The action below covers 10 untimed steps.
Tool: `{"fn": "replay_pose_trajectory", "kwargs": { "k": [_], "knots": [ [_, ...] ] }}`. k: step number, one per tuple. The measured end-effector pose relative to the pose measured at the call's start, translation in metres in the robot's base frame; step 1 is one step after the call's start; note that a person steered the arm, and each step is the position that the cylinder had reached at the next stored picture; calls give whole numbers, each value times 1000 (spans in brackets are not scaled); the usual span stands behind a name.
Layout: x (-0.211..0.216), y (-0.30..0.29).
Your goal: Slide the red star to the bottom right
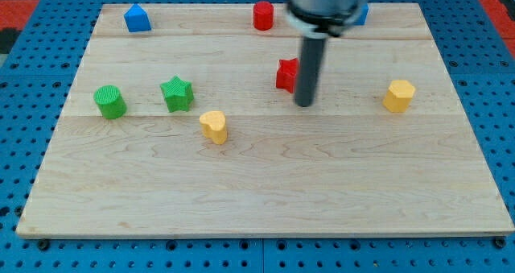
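The red star lies on the wooden board a little above the middle, partly hidden behind my rod. My tip rests on the board just right of and slightly below the star, close against it. Whether they touch I cannot tell.
A red cylinder stands near the top centre. A blue block is at top left, another blue block peeks out behind the arm. A green cylinder, green star and yellow heart are left; a yellow hexagon is right.
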<state>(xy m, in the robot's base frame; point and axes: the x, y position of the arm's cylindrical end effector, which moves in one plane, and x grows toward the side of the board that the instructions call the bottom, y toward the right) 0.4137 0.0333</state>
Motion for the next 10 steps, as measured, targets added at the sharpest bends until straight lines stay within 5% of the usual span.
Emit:
{"fn": "replay_pose_trajectory", "kwargs": {
  "k": [1,2,4,6,8,9,10],
  "knots": [
    [-30,-70],
    [-67,-31],
    [3,63],
    [-36,83],
    [43,82],
    [10,72],
    [10,134]
  ]
}}
